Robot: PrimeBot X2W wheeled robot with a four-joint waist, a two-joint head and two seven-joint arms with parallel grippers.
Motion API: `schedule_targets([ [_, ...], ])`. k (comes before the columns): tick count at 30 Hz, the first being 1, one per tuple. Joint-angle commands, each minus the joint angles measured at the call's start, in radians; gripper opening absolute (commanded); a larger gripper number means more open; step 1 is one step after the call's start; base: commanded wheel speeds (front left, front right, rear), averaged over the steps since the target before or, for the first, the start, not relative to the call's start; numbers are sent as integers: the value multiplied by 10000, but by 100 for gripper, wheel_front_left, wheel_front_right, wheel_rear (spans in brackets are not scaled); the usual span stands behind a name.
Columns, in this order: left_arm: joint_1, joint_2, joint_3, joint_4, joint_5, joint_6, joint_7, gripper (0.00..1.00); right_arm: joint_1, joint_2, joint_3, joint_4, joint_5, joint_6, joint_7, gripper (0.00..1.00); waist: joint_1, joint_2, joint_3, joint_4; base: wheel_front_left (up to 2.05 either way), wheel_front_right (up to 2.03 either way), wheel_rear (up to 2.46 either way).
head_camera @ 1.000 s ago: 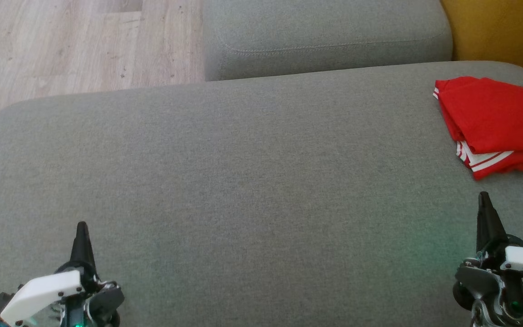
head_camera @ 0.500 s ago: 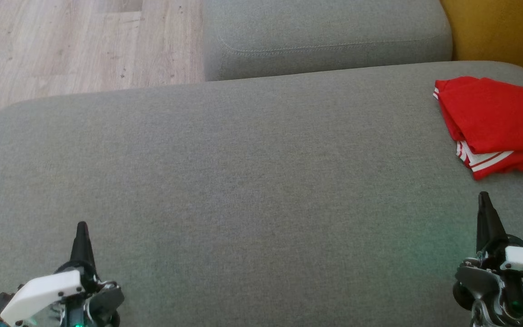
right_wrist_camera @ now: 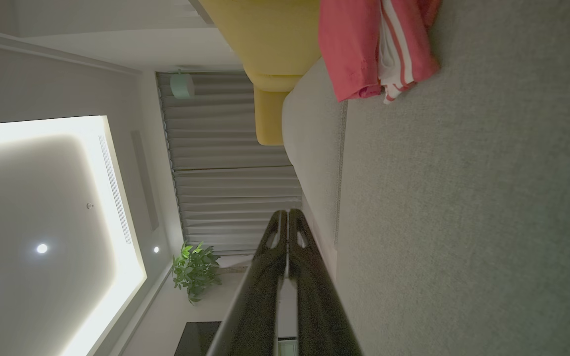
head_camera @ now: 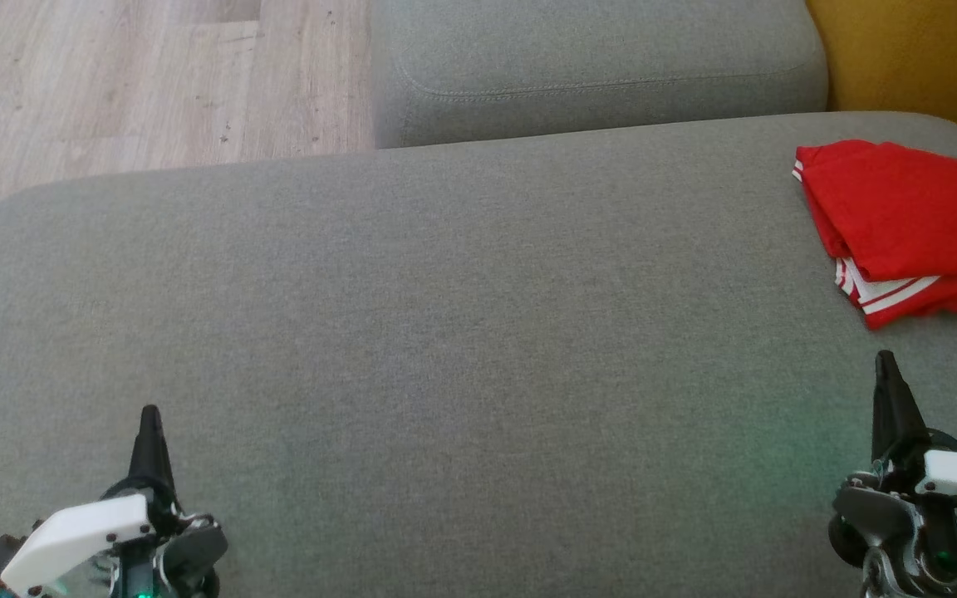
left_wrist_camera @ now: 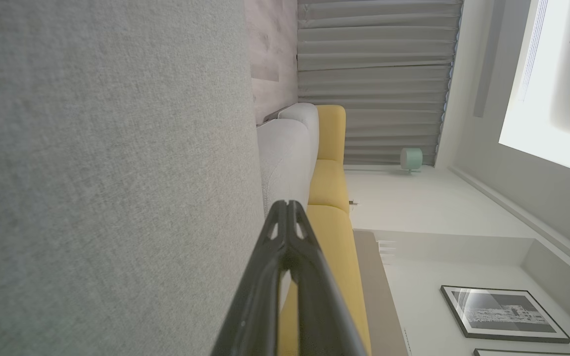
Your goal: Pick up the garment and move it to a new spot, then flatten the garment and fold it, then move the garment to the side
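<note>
While the folded red garment with white striped trim (head_camera: 902, 216) lies at the far right of the wide grey fabric seat cushion (head_camera: 445, 332), both arms sit low at the cushion's near edge. The garment's right part runs out of the head view, and black lettering shows at that cut edge (too little of it to read). It rests flat on the cushion, its striped hem turned toward the robot.

The left gripper (head_camera: 149, 413) is at the lower left, its two dark fingers pressed together into a single point with nothing between them; its wrist view shows the same closed tip (left_wrist_camera: 288, 203) against grey upholstery. The right gripper (head_camera: 885, 359) is at the lower right, likewise pressed together and empty, with its closed tip (right_wrist_camera: 287, 212) seen from the wrist. It is near the garment (right_wrist_camera: 364, 44) but apart from it, with a strip of bare grey fabric between.

Beyond the seat are a grey back cushion (head_camera: 595, 66), a mustard-yellow upholstered piece (head_camera: 902, 50) and pale wood-plank flooring (head_camera: 113, 83).
</note>
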Motion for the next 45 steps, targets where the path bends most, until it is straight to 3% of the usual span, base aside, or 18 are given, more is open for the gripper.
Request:
schedule_targets([
  [1,-503,41,408,-282,92,-71,77,0,-554,-37,209,-311,58,-7,58,0,0,0,0,0,0,0,0],
  [45,-503,41,406,-282,90,-71,76,0,-554,-37,209,-311,59,-7,58,0,0,0,0,0,0,0,0],
])
